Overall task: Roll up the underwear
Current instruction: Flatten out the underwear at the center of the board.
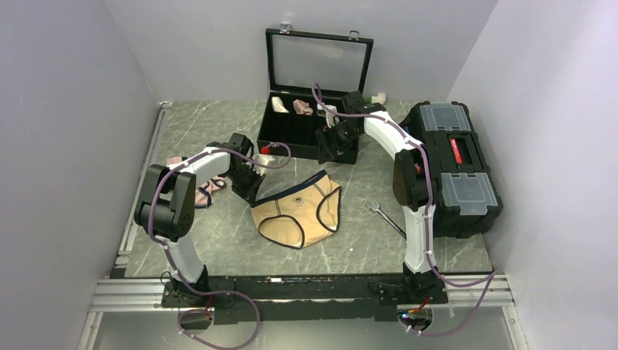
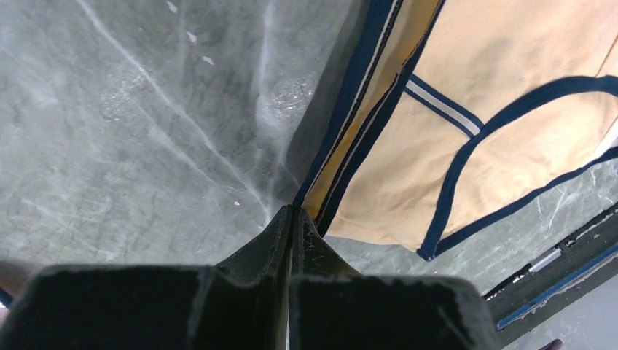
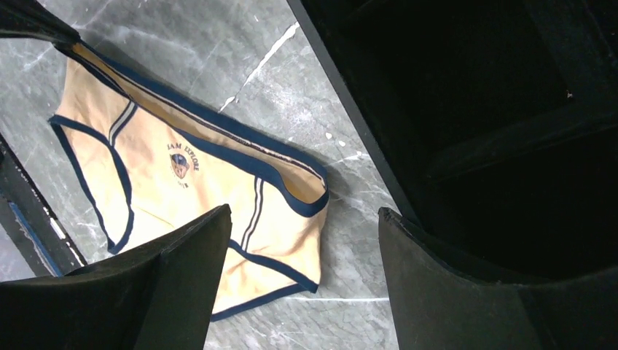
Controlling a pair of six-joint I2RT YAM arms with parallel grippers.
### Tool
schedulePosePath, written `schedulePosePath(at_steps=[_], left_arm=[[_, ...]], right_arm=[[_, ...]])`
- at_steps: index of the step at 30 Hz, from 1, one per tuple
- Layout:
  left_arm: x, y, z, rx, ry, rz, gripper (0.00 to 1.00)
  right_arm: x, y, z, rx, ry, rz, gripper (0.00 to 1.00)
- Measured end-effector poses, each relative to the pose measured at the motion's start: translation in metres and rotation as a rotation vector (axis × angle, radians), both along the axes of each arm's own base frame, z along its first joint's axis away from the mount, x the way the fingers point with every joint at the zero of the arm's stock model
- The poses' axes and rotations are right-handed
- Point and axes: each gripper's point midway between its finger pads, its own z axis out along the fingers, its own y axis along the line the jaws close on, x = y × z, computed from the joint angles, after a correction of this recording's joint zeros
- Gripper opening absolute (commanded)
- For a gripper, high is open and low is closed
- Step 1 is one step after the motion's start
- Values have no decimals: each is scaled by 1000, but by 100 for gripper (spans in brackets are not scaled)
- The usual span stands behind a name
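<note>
At one corner of the underwear [image 1: 299,211], left jaws pinch it; right jaws gape, well apart.

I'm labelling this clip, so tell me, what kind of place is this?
Probably a robot lab test cell: plain white panel walls box in a grey marble-patterned tabletop, two white robot arms are bolted to a metal rail at its near edge, and a black plastic toolbox sits alongside.

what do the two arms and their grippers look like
The left arm and right arm have white links joined by chunky black joints, with a purple-grey cable looped along each. The left gripper and right gripper are matt black, with two wedge-shaped fingers tapering to tips. No markings show.
</note>
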Motion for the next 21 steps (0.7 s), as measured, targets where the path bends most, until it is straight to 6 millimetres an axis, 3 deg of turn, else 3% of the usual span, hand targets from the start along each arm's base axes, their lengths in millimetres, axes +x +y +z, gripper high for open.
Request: schedulePosePath(at_steps=[4, 11, 14, 21], left_arm=[[3, 6, 0, 22, -8, 25, 15], [11, 20, 12, 43, -62, 66, 54], [16, 25, 19, 42, -94, 77, 66], [23, 27, 45, 15, -185, 93, 82]], right_arm=[[-4, -3, -1, -7, 1, 11, 75], [-53, -22, 3, -26, 15, 73, 71], [-70, -26, 4, -25, 11, 98, 68], [-90, -16, -11, -3, 31, 166, 62]])
